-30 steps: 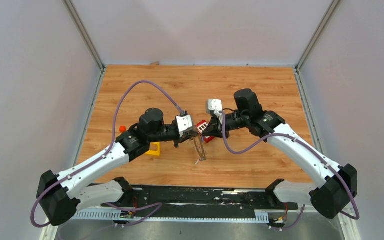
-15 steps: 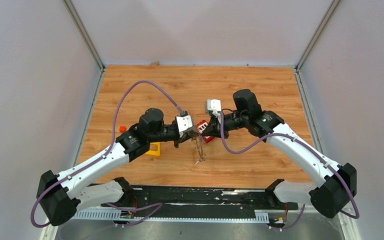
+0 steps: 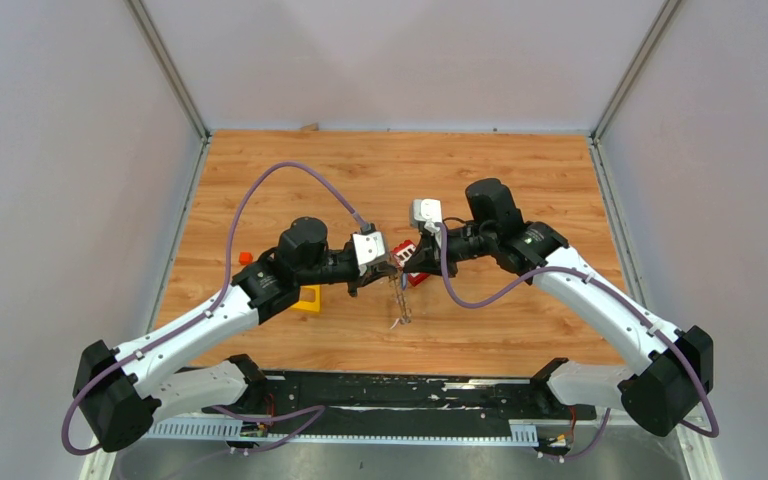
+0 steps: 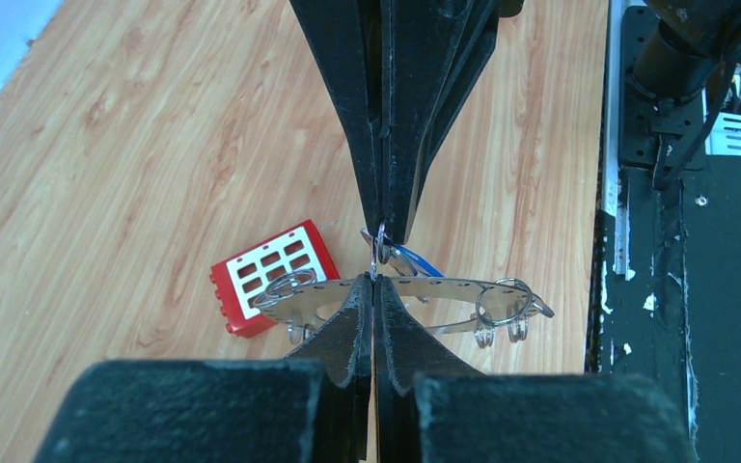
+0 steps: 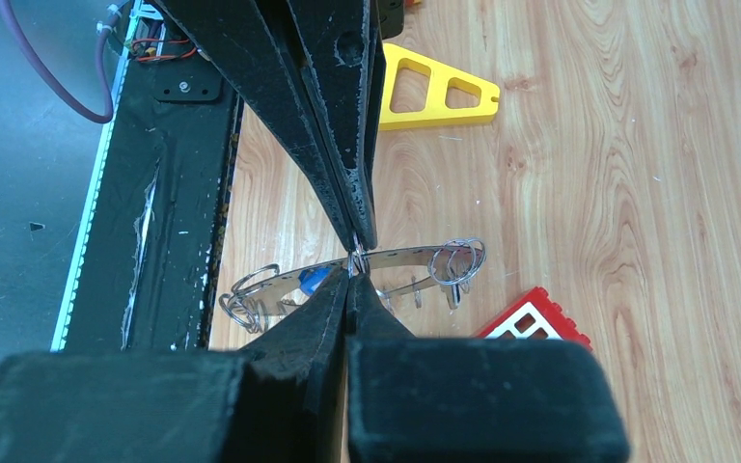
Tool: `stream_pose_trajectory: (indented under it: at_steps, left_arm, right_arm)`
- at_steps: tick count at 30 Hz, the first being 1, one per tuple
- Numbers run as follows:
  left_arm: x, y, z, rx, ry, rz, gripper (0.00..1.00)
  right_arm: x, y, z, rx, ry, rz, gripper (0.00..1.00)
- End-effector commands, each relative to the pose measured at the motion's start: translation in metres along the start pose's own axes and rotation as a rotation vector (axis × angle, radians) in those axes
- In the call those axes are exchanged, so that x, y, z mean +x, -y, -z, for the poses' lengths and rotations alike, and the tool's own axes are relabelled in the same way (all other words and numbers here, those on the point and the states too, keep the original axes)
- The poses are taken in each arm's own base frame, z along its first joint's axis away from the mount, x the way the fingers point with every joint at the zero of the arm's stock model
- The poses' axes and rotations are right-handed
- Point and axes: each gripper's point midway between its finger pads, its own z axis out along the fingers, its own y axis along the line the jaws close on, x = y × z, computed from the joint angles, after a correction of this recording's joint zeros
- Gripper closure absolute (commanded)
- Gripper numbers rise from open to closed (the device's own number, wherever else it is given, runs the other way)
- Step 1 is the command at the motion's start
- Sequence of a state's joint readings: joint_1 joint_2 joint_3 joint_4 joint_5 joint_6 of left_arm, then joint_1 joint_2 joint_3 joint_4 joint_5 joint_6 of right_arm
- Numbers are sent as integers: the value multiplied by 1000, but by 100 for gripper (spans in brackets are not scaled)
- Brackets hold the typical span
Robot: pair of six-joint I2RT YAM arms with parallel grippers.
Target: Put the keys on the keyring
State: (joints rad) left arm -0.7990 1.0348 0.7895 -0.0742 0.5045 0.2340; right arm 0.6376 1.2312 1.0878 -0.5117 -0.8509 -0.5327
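Note:
The keyring (image 4: pixel 444 292), a flat grey metal ring with holes and small split rings, hangs above the table between both grippers. From above, the keyring (image 3: pixel 398 300) shows edge-on. My left gripper (image 4: pixel 373 283) is shut on its rim. My right gripper (image 5: pixel 350 277) is shut tip to tip against the left one, pinching a small split ring at the keyring's edge. The blue-headed key (image 4: pixel 415 260) hangs from that ring, beside the keyring. In the right wrist view the blue key (image 5: pixel 314 280) peeks out left of my finger.
A red block with white squares (image 4: pixel 270 278) lies on the wood under the grippers. A yellow triangular frame (image 5: pixel 434 92) lies near the left arm, and a small orange bit (image 3: pixel 245 258) further left. The black base rail (image 3: pixel 410 395) runs along the near edge.
The right gripper has edged slightly left, and the hanging keyring has turned a little more edge-on to the top camera. Both grippers stay shut.

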Motion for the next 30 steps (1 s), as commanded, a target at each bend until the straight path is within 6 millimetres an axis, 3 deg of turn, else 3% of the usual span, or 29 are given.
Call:
stream_pose_trajectory:
  at_steps: [1, 23, 30]
  left_arm:
    - [-24, 2, 3, 11, 82, -61, 100]
    - [-24, 4, 4, 19, 86, -65, 100]
    - [-24, 4, 4, 19, 87, -63, 100]
  right_arm:
    - [-27, 0, 3, -7, 61, 61, 100]
    - [-23, 10, 4, 41, 34, 57, 100]
    - [-25, 3, 3, 1, 49, 58, 100]
